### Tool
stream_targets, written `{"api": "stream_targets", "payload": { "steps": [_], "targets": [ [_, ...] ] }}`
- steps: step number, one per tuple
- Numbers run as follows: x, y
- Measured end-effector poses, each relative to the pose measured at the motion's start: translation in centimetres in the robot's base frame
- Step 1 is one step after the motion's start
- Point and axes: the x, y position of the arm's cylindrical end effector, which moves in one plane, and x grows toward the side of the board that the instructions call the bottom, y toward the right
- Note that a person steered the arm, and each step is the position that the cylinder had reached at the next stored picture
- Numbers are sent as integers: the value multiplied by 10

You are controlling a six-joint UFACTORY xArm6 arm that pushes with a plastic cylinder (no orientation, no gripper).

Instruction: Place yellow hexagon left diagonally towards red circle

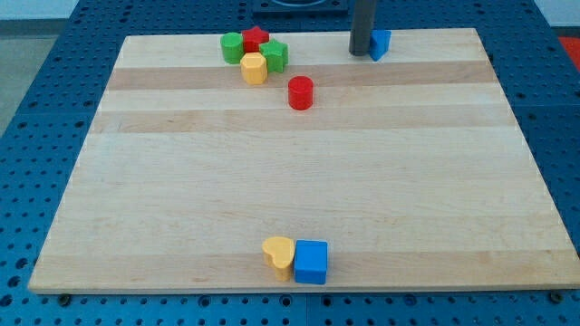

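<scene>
Resting near the far edge of the wooden board (507, 181), my tip (362, 52), a bare rod with nothing to open or close, touches the blue block (381, 43). The yellow hexagon (255, 68) sits toward the far left corner, packed against a green cylinder (233, 47), red star (256, 38) and green block (275, 55); the red circle (300, 92) lies just beside it. Risk: an approach through this cluster could drag neighbours along, or knock the red circle away. A yellow heart (279, 255) and blue cube (311, 261) sit at the near edge.
</scene>
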Motion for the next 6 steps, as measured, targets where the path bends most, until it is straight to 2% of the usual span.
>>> {"api": "stream_targets", "payload": {
  "steps": [1,3,5,6],
  "targets": [
    [-1,-48],
    [71,-82],
    [76,-259],
    [54,-291]
  ]
}}
